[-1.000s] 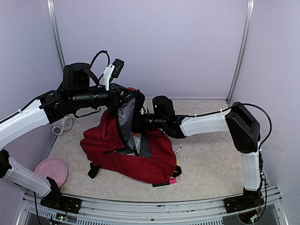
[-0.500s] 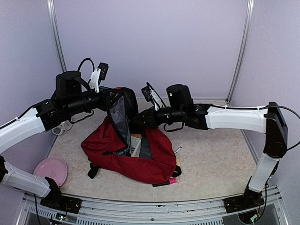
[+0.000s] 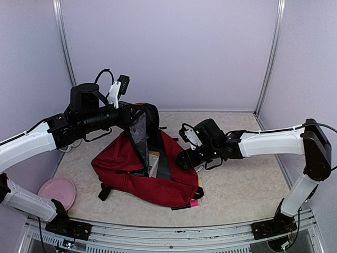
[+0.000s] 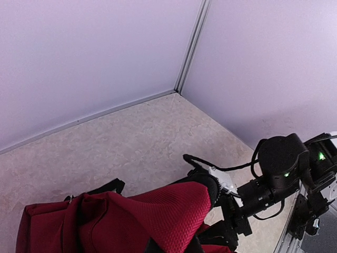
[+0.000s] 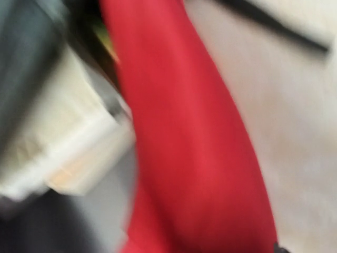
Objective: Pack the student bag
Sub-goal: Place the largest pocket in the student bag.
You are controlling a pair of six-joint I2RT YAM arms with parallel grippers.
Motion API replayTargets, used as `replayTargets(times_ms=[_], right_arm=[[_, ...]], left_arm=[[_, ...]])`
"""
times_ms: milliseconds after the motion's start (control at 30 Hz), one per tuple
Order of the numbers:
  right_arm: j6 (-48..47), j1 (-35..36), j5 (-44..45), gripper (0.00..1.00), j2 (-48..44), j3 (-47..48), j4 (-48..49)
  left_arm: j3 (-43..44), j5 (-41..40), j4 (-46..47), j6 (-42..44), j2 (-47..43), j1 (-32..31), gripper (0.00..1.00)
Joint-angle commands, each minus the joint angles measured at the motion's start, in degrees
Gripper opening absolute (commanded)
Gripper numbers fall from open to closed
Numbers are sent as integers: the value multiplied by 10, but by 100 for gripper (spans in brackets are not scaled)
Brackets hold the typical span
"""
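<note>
Where the wrist view blurs, overhead shows the student bag (image 3: 158, 182) — open

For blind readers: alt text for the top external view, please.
A dark red backpack lies open on a table, its flap held up by the jaws of the left arm. The right arm reaches toward its opening; a pink plate lies near left.

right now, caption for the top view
Left end effector holds the red backpack open; right end effector beside its opening.

student bag (image 3: 158, 182): matt dark red woven cloth, mesh-textured. plate (image 3: 57, 191) left of it: smooth pink plastic. table (image 3: 242, 179): matt, mottled beige.
</note>
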Motion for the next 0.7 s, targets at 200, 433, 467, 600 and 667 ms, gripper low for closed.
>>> replayTargets(times_ms=[200,433,467,600,667], right_arm=[[14,-34,-59,35,80,-20,19],[-16,-112,-115,0,68,6,42],[-23,-129,-128,0,73,17,42],[-56,-193,-186,0,119,87,24],[-69,-221,-205,0,156,142,5]], left_arm=[[4,17,4,12,17,-7,0],[52,65,-68,69,28,-32,63],[63,59,-86,79,29,-42,71],[88,45,-130,95,16,-74,92],[94,45,-146,96,9,-82,99]])
